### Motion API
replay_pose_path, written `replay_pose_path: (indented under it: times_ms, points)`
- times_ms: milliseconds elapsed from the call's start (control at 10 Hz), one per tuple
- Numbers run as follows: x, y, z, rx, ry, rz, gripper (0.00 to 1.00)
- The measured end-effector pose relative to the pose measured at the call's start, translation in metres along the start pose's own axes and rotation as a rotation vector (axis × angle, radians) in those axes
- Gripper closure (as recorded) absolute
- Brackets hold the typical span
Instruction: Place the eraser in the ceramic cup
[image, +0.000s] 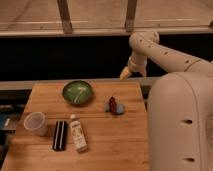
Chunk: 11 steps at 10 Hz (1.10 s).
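The eraser (60, 135) is a flat black block with a pale stripe, lying on the wooden table (110, 145) near the front left. The ceramic cup (36, 123) is small, round and white, and stands just left of the eraser. My gripper (124, 75) hangs from the white arm above the table's far right edge, well away from both the eraser and the cup. It holds nothing that I can see.
A white bottle with a label (78, 133) lies right beside the eraser. A green bowl (77, 92) sits at the back of the table. A small red and blue object (116, 106) lies right of the middle. My white body (182, 125) fills the right side.
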<state>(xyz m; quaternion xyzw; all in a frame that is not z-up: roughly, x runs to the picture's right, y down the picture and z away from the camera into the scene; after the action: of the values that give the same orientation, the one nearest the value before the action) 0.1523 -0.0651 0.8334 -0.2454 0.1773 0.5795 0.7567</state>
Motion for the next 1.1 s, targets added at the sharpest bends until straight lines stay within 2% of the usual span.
replay_pose_path:
  times_ms: [100, 200, 300, 400, 500, 700, 800, 1100]
  points:
    - [-0.009, 0.021, 0.001, 0.037, 0.054, -0.072, 0.2]
    - [-0.016, 0.041, 0.007, 0.056, 0.096, -0.119, 0.2]
    - [-0.021, 0.068, 0.015, 0.084, 0.167, -0.185, 0.2]
    - [-0.019, 0.087, 0.022, 0.1, 0.224, -0.235, 0.2]
    - [-0.014, 0.103, 0.026, 0.105, 0.265, -0.277, 0.2]
    - [-0.002, 0.129, 0.027, 0.1, 0.312, -0.347, 0.2]
    - [0.003, 0.14, 0.026, 0.092, 0.321, -0.369, 0.2]
    - [0.014, 0.16, 0.013, 0.061, 0.31, -0.4, 0.2]
